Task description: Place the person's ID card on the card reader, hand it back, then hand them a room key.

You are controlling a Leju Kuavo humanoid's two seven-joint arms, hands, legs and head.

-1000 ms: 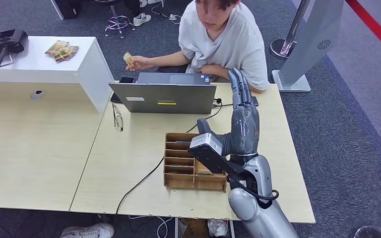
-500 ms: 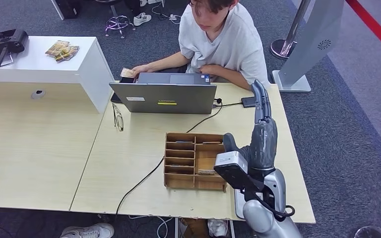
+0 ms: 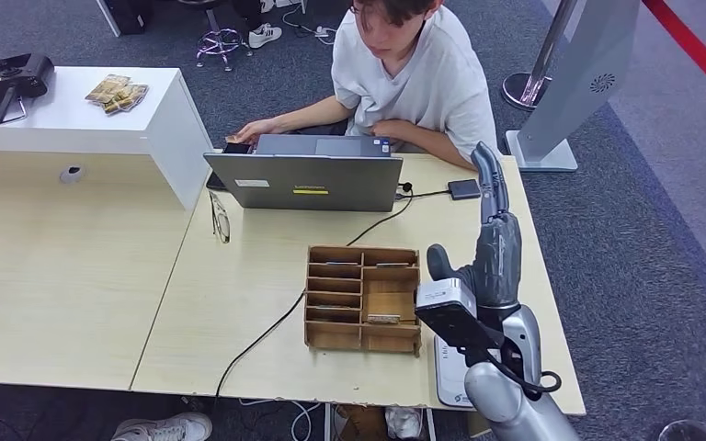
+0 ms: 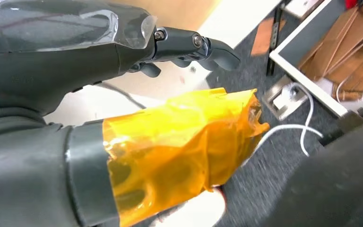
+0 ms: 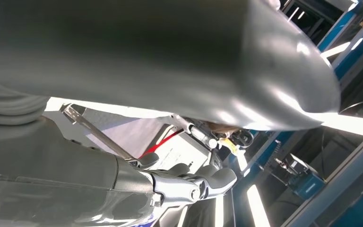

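Pale wooden desk stands on grey carpet.

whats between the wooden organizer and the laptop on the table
In the head view, bare tabletop crossed by a black cable running from the laptop side toward the wooden organizer. Nothing else lies there.

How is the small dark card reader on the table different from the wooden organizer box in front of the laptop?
The card reader is a small, flat, dark slab; the wooden organizer box is much larger, light brown and split into open compartments. The card reader lies at the table's far edge near the person; the organizer box sits nearer the robot, beside its right hand. Both rest on the pale table.
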